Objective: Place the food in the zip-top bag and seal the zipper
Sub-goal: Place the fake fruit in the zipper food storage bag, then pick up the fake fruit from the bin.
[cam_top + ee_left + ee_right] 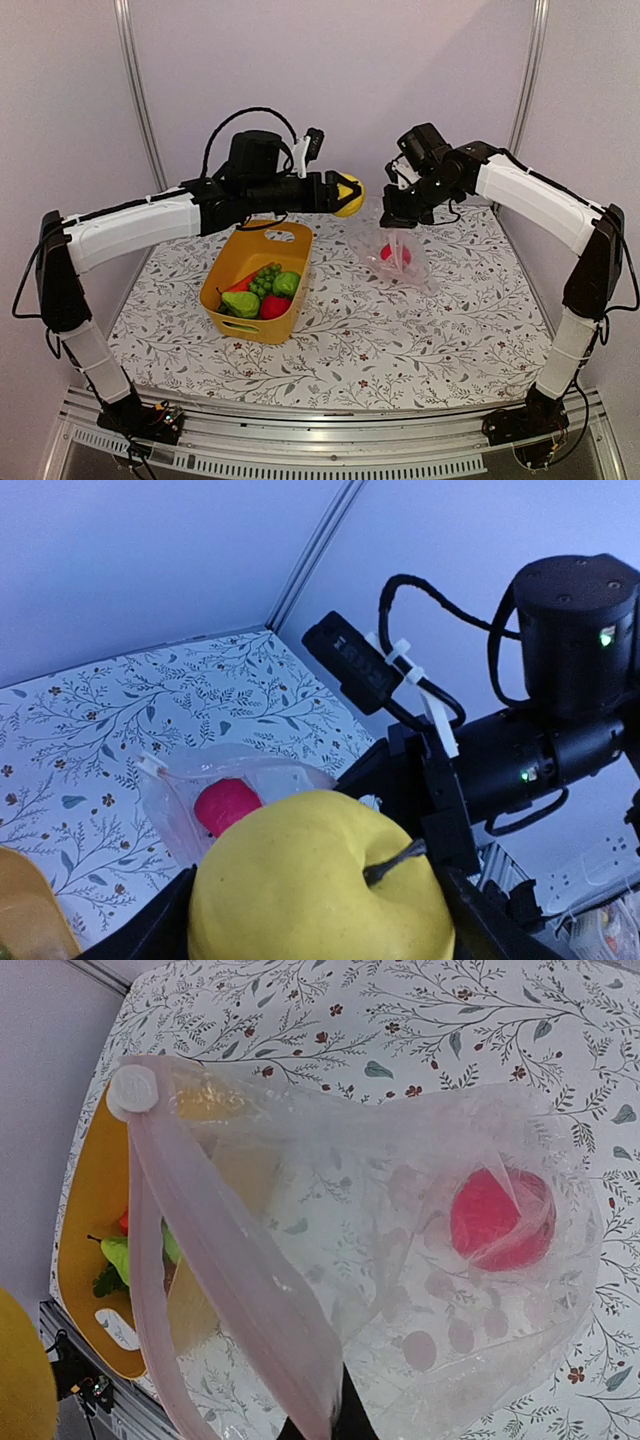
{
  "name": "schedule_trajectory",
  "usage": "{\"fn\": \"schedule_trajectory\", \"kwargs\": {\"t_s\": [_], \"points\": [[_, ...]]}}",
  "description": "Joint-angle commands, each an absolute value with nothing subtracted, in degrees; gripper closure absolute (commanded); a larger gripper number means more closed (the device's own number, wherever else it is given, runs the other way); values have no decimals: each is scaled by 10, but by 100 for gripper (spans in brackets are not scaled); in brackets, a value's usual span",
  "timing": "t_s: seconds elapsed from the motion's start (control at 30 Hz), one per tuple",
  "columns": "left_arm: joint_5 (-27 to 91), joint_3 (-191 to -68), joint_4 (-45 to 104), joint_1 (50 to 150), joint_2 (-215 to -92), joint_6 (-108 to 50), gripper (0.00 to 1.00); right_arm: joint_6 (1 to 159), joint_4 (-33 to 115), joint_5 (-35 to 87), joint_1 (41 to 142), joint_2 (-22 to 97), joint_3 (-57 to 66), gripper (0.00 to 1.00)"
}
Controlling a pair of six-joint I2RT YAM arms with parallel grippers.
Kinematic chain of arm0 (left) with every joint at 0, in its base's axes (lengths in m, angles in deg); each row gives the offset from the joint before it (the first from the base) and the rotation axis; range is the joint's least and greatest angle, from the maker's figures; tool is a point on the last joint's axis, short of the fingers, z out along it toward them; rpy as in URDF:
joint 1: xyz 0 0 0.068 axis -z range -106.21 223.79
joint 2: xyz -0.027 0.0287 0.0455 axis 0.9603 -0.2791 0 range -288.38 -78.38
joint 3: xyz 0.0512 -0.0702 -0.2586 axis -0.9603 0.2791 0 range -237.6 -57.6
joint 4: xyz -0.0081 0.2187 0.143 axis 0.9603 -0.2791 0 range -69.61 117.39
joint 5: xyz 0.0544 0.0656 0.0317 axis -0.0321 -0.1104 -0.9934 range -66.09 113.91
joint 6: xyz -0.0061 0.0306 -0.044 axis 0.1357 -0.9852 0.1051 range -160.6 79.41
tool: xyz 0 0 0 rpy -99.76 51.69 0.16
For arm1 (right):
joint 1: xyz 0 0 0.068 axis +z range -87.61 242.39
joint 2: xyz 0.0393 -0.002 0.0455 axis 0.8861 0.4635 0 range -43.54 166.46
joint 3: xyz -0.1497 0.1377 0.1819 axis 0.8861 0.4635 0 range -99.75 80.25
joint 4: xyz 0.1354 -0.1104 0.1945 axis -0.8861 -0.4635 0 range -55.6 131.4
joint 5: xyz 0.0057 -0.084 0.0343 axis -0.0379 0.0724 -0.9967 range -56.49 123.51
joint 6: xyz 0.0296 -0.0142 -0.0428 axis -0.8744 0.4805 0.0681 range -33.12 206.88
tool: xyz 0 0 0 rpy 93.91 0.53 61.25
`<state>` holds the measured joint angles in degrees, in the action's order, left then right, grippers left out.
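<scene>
My left gripper has its jaws around a yellow apple, held in the air just left of the bag; the apple fills the left wrist view. My right gripper is shut on the zipper of the clear zip-top bag and holds its mouth up and open. A red round fruit lies in the bag and shows in the right wrist view and the left wrist view. More food, green grapes, green pieces and a red piece, sits in the yellow basket.
The floral tablecloth covers the table. The yellow basket stands left of centre, with the left arm reaching over it. Walls close in at the back and sides; a metal rail runs along the near edge.
</scene>
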<state>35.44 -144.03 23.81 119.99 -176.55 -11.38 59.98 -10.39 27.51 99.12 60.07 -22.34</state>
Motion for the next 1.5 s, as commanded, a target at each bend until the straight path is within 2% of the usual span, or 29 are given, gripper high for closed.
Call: {"fn": "schedule_trajectory", "kwargs": {"t_s": [0.0,0.1,0.23,0.27,0.6,0.7,0.83,1.0,1.23,1.47], "points": [[305,-1455,264,1231,-1811,-101,22,582,-103,244,990,615,-251,100],[278,-1498,219,1242,-1847,-98,15,577,-100,231,988,618,-257,100],[217,-1556,166,1245,-1871,-101,1,569,-101,217,984,621,-268,100],[202,-1567,161,1245,-1868,-104,0,565,-102,217,982,620,-267,100],[116,-1572,123,1237,-1769,-140,0,593,-152,287,954,614,-291,100],[93,-1525,68,1216,-1721,-128,0,602,-191,313,942,620,-325,100],[97,-1433,-12,1174,-1662,-109,8,630,-219,379,910,612,-358,100],[150,-1334,-56,1140,-1610,-125,12,664,-218,424,855,578,-330,100],[206,-1299,-108,1107,-1643,-125,13,693,-226,453,836,567,-359,100],[288,-1353,-123,1102,-1743,-130,17,674,-156,391,858,573,-252,100]]}}
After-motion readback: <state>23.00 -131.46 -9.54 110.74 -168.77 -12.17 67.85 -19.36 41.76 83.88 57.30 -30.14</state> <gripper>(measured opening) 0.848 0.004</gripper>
